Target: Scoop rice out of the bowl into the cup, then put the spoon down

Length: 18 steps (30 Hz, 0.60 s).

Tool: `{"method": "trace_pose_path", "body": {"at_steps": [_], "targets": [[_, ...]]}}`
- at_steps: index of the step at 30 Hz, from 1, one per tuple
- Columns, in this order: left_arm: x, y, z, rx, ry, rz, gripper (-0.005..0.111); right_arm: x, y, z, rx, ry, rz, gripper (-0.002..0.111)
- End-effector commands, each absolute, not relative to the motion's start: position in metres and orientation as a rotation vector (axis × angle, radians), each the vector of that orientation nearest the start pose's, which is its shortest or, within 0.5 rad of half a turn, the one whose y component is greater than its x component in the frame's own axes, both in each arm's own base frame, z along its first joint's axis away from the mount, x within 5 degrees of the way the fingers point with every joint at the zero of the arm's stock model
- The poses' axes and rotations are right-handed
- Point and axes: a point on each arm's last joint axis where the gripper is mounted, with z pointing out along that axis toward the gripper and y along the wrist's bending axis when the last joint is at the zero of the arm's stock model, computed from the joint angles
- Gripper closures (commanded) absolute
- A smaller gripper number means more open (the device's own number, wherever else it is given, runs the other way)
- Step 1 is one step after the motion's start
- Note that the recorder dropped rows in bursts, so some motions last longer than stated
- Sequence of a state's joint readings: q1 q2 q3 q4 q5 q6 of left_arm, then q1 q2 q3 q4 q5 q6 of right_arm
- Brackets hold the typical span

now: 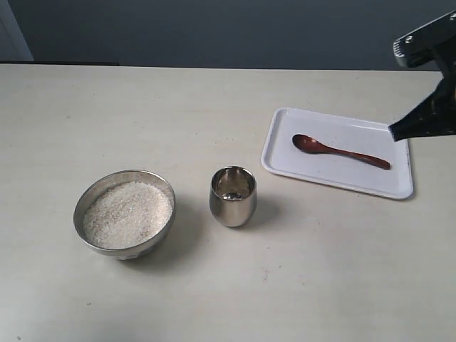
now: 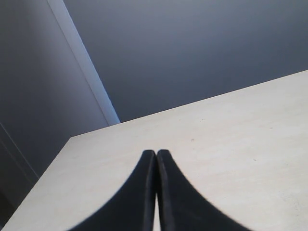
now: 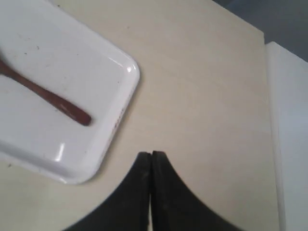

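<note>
The steel bowl (image 1: 78, 224) holds a pale heap of rice (image 1: 127, 214) at the front left of the table. Just right of it stands the shiny cup (image 1: 233, 196), upright. The dark wooden spoon (image 1: 338, 150) lies flat in a white tray (image 1: 285, 121); its handle end (image 3: 62, 107) shows in the right wrist view. My right gripper (image 1: 393, 131) hovers shut and empty beside the tray's right edge, close to the spoon's handle tip; its tips (image 3: 151, 155) meet over bare table. My left gripper (image 2: 156, 153) is shut on nothing, over bare table, outside the exterior view.
The white tray (image 3: 103, 144) has a raised rim, with its corner near my right gripper. The table's far edge (image 2: 192, 103) meets a dark wall. A white surface (image 3: 288, 120) lies beyond the table's right edge.
</note>
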<state>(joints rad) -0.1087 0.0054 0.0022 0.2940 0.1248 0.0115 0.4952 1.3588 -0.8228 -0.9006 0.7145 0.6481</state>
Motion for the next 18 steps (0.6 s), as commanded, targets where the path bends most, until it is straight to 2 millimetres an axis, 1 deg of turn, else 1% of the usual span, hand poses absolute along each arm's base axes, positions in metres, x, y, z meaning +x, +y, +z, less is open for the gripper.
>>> {"method": "trace_pose_path", "body": {"at_steps": [1,4,6,11,13,18], "targets": [[0.056,-0.003,0.203,0.304,1.573,0.175,0.106,0.202,0.072,0.274,-0.415,2.333,-0.384,0.109],[0.056,-0.003,0.203,0.304,1.573,0.175,0.106,0.171,0.069,0.279,-0.357,2.339,-0.22,0.109],[0.056,-0.003,0.203,0.304,1.573,0.175,0.106,0.151,0.067,0.279,-0.327,2.349,-0.094,0.109],[0.056,-0.003,0.203,0.304,1.573,0.175,0.106,0.104,0.059,0.261,-0.363,2.394,0.164,0.109],[0.056,-0.003,0.203,0.304,1.573,0.175,0.106,0.092,0.055,0.258,-0.332,2.393,0.25,0.109],[0.056,-0.003,0.203,0.304,1.573,0.175,0.106,0.071,0.045,0.269,-0.267,2.298,0.441,0.109]]}}
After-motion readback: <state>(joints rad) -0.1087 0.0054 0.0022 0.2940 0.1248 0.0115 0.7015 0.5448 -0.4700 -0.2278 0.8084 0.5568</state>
